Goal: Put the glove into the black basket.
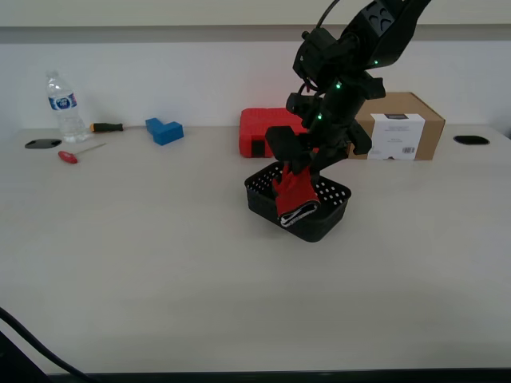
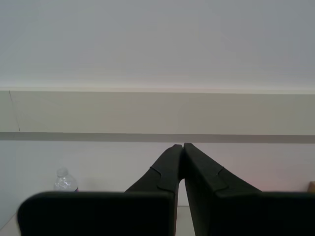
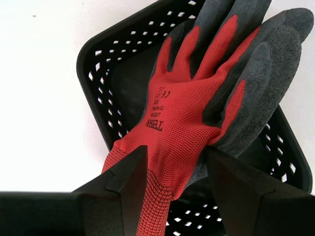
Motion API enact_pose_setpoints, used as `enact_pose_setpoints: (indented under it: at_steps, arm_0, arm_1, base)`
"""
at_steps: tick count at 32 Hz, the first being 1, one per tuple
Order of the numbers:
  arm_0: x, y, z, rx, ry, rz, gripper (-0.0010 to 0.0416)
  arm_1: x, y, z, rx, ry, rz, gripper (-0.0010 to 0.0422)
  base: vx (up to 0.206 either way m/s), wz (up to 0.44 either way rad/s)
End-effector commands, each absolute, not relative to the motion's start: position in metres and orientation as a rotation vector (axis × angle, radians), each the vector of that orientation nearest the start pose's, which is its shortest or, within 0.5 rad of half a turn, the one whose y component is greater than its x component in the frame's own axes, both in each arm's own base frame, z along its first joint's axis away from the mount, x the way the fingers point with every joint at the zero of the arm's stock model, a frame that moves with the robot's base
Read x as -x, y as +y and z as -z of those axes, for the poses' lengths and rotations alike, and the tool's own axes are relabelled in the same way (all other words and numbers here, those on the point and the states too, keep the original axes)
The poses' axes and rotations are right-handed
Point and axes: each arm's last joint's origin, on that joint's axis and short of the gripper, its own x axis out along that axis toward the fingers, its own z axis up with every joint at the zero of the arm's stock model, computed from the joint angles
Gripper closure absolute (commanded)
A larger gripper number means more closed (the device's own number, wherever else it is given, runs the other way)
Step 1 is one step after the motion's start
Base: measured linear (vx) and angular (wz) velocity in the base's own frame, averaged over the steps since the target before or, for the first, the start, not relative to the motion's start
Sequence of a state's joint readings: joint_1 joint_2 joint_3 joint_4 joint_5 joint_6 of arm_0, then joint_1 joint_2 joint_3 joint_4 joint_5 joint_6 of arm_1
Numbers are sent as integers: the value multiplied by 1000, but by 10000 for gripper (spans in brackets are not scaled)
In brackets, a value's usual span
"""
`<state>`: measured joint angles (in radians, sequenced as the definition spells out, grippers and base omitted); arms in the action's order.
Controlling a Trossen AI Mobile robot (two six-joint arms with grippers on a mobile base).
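Observation:
The red knit glove (image 1: 294, 191) with dark grey coated fingertips hangs in my first gripper (image 1: 302, 166) over the black basket (image 1: 331, 225), its black-and-white cuff edge lowest and dipping to the basket's rim. In the first wrist view the gripper (image 3: 177, 153) is shut on the glove (image 3: 182, 113) near the cuff, with the perforated basket (image 3: 106, 73) right behind it. My second gripper (image 2: 182, 145) is shut and empty, pointing at the wall; it does not show in the exterior view.
A red tool case (image 1: 262, 132) and a cardboard box (image 1: 403, 126) stand behind the basket. At the exterior view's far left are a water bottle (image 1: 62, 106), a blue block (image 1: 164, 130) and two screwdrivers (image 1: 106, 126) (image 1: 76, 154). The table's front edge lies near the exterior view's bottom.

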<state>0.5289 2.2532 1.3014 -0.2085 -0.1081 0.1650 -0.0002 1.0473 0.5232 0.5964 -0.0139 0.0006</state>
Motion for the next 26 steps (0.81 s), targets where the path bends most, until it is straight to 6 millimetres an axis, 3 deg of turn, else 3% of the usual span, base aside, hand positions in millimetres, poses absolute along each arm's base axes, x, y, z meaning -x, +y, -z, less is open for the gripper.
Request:
enact_pose_setpoints:
  at_steps: [1, 5, 8, 13, 26]
  arm_0:
    - [-357, 213, -57, 106, 1196, -465, 239]
    - [-356, 212, -67, 117, 1198, -469, 241]
    - [-356, 210, -96, 123, 1140, -451, 241]
    - [-355, 210, -123, 128, 1069, -477, 241]
    - [-357, 209, -129, 125, 1041, -482, 241]
  arm_1:
    - [-227, 0, -269, 0, -76, -15, 412]
    - [-227, 0, -269, 0, -76, -15, 412]
    - [-227, 0, -269, 0, -77, -14, 412]
    - [-227, 0, -269, 0, -76, -14, 412]
    - [-227, 0, -269, 0, -76, -14, 412]
  base:
    - [0, 0]
    - [0, 0]
    - [0, 0]
    - [0, 0]
    - [0, 0]
